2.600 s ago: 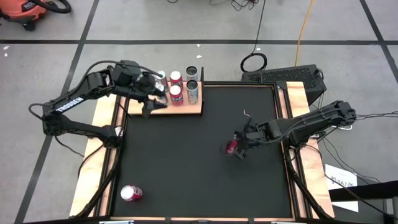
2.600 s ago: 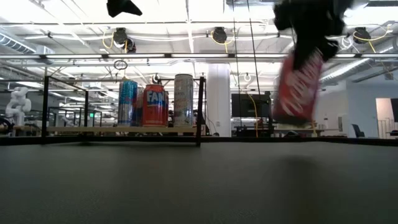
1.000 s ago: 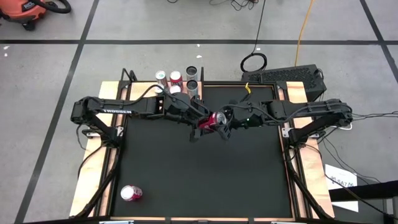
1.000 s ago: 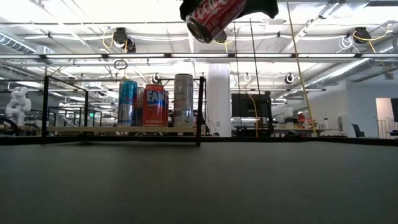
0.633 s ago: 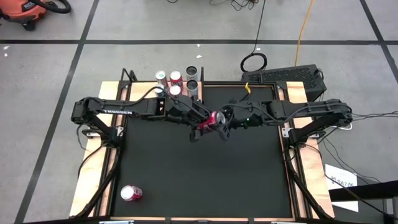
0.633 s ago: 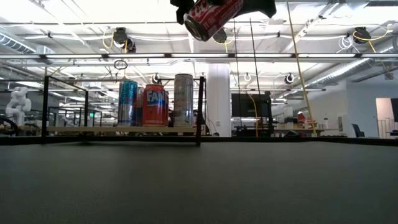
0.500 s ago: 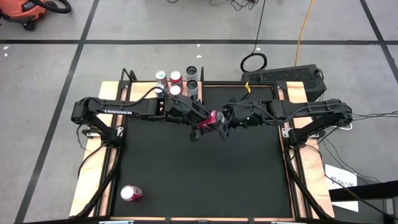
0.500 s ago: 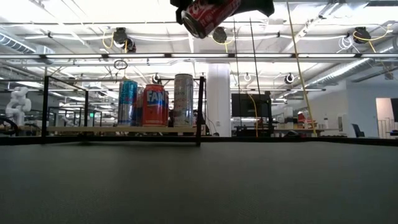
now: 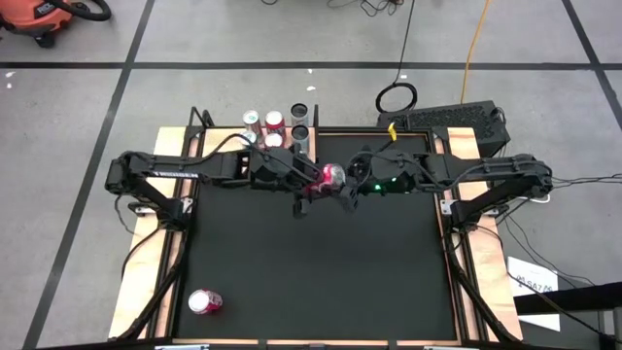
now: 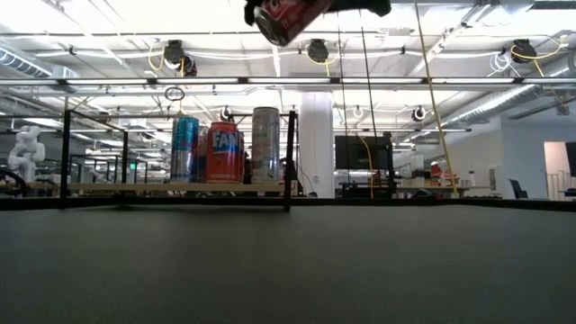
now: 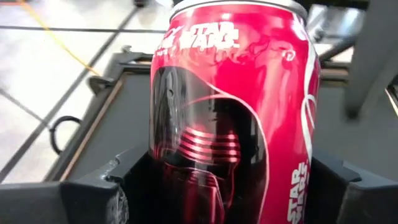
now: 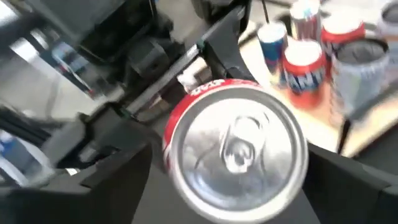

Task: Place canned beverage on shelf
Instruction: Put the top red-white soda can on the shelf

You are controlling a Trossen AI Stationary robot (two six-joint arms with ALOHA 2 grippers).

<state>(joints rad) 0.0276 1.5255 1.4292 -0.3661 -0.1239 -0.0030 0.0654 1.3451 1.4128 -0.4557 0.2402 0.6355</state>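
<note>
A red can (image 9: 331, 176) with a dark masked figure on it hangs high over the black mat (image 9: 311, 262), between my two grippers. My left gripper (image 9: 319, 184) reaches in from the table's left and is shut on the can (image 11: 233, 112). My right gripper (image 12: 230, 186) comes from the right and is open. Its fingers (image 12: 93, 186) stand on either side of the can's silver top end (image 12: 239, 149). The shelf (image 10: 180, 187), a wooden board with a black rail, stands at the far left and carries several upright cans (image 9: 275, 122). My left gripper pinches the can's side wall (image 11: 158, 168) between its two fingers (image 11: 93, 196), on the lower half of the can. The fingers come nearly level from the table's left and lie across the can. The can (image 10: 288, 16) is lifted clear and tilted, its top toward the right arm.
Another red can (image 9: 205, 302) stands upright on the mat near the front left corner. Wooden strips (image 9: 471, 165) edge the table on both sides. The left arm (image 9: 194, 170) stretches in front of the shelf.
Between the two grippers, the can has shifted a little upward and toward the shelf, and it has tipped slightly. Both wrists have tipped with it.
</note>
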